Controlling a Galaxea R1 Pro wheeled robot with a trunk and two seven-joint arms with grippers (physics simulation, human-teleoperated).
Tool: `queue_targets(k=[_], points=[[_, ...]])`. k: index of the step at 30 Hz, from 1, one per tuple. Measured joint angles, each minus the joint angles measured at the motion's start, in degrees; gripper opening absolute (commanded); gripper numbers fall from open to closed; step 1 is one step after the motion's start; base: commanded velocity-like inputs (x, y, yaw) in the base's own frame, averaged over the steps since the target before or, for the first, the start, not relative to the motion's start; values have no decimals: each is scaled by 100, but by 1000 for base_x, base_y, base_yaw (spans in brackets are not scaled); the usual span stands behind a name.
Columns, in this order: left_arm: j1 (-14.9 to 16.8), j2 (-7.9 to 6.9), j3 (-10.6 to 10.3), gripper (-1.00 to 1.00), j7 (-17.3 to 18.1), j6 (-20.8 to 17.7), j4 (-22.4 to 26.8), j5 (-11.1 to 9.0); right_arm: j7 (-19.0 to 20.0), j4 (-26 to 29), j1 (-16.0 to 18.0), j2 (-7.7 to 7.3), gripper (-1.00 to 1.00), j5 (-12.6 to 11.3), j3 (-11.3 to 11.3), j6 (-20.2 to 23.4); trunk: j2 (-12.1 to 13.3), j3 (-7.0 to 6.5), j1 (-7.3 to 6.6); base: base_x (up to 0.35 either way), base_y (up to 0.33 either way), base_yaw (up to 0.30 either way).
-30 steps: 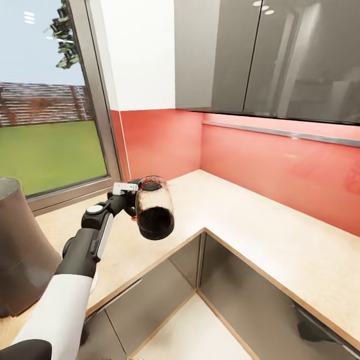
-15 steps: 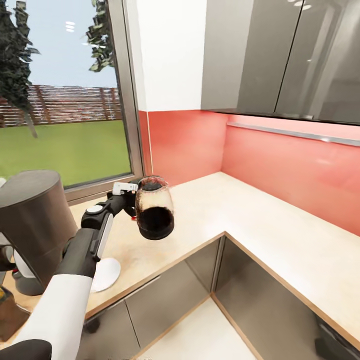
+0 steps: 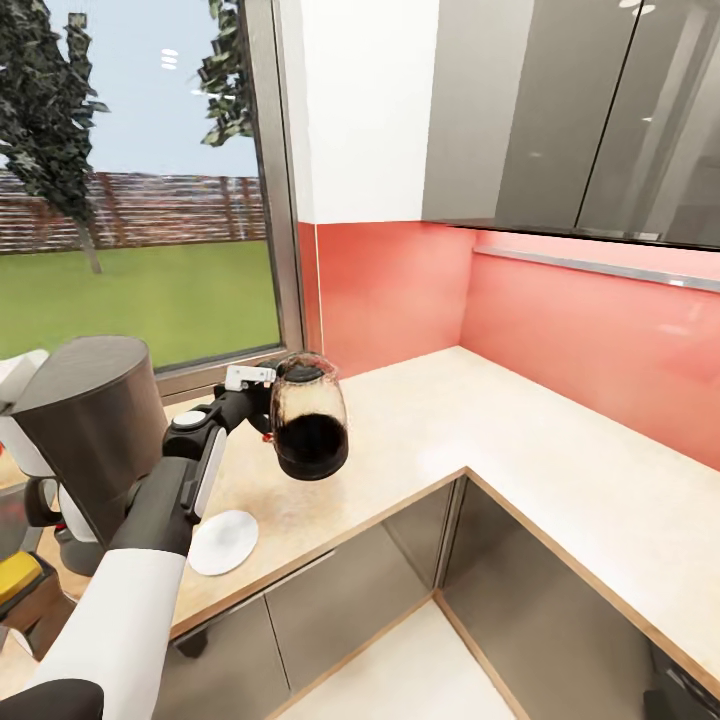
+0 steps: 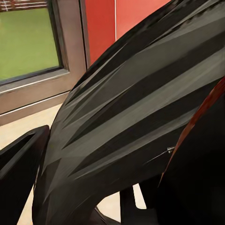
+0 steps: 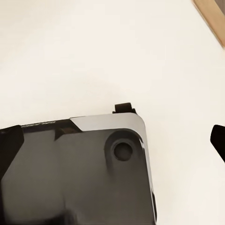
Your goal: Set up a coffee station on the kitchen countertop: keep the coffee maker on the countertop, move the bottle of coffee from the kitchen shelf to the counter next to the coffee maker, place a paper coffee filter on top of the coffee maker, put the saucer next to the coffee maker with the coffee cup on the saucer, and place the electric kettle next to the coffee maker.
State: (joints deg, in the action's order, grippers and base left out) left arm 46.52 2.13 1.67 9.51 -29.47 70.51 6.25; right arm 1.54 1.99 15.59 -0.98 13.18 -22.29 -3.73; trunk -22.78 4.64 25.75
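Note:
My left gripper [image 3: 258,398] is shut on the black handle of the electric kettle [image 3: 309,416], holding the clear glass body in the air over the kitchen countertop [image 3: 440,420]. In the left wrist view the kettle's dark handle [image 4: 136,117] looms close, with one of the fingers [image 4: 18,161] beside it. The coffee maker [image 3: 95,425] stands at the left on the countertop, and the white saucer [image 3: 223,542] lies bare to the right of it. A yellow-capped bottle of coffee [image 3: 20,580] peeks in at the left edge. The coffee cup is out of view, and the paper filter shows on top of the coffee maker. My right gripper [image 5: 114,137] hangs open over the white floor.
A window [image 3: 140,270] sits behind the coffee maker. The red backsplash [image 3: 560,330] and glossy grey wall cabinets [image 3: 580,120] line the L-shaped corner. Grey base cabinets [image 3: 330,610] run under the worktop. The robot's dark base [image 5: 75,178] lies below the right gripper.
The whole view has swung left, bringing the coffee maker, saucer and yellow cap further into the picture. The kettle stays held in the left gripper at the same spot in the picture.

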Motion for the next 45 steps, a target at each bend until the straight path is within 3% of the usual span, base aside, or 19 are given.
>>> queue_targets(k=[5, 10, 13, 20, 27, 35, 39, 42, 45], points=[[0, 4, -3, -100, -34, 8, -6, -6, -7, 0, 0, -5, 100, -4, -17, 3, 0, 0, 0, 0, 0, 0], [0, 26, -10, -100, -396, 12, -10, -28, 9, 0, 0, -1, 100, -13, -32, 7, 0, 0, 0, 0, 0, 0], [0, 230, -10, -100, -653, 32, -10, -25, -1, 0, 0, -4, 100, -7, -31, 7, 0, 0, 0, 0, 0, 0], [0, 345, -7, -100, -895, 46, -48, -10, -5, 0, -1, -6, 100, -6, -32, 7, 0, 0, 0, 0, 0, 0], [-140, 438, -8, -100, -1594, 86, -58, -14, -10, -1, -1, -5, 100, -6, -25, 7, 0, 1, 0, 0, 0, 60], [-438, 549, -14, -100, -2415, 1045, -315, -39, -11, -1, 1, -5, 100, -6, -24, 7, 0, 1, 0, 0, 0, 251], [-477, 562, -15, -100, -2518, 1280, -541, -35, -11, -1, 1, -5, 100, -6, -17, 7, 0, 0, 0, 0, 0, 265], [-600, 564, -14, -100, -2529, 1748, -680, -49, -11, 0, 0, -6, 100, -6, -15, 7, 0, 1, 0, 0, 0, 70], [-617, 564, -15, -100, -2530, 1784, -686, -33, -7, 0, 0, -6, 100, -6, -19, 7, 0, 0, -1, 49, -88, 9]])
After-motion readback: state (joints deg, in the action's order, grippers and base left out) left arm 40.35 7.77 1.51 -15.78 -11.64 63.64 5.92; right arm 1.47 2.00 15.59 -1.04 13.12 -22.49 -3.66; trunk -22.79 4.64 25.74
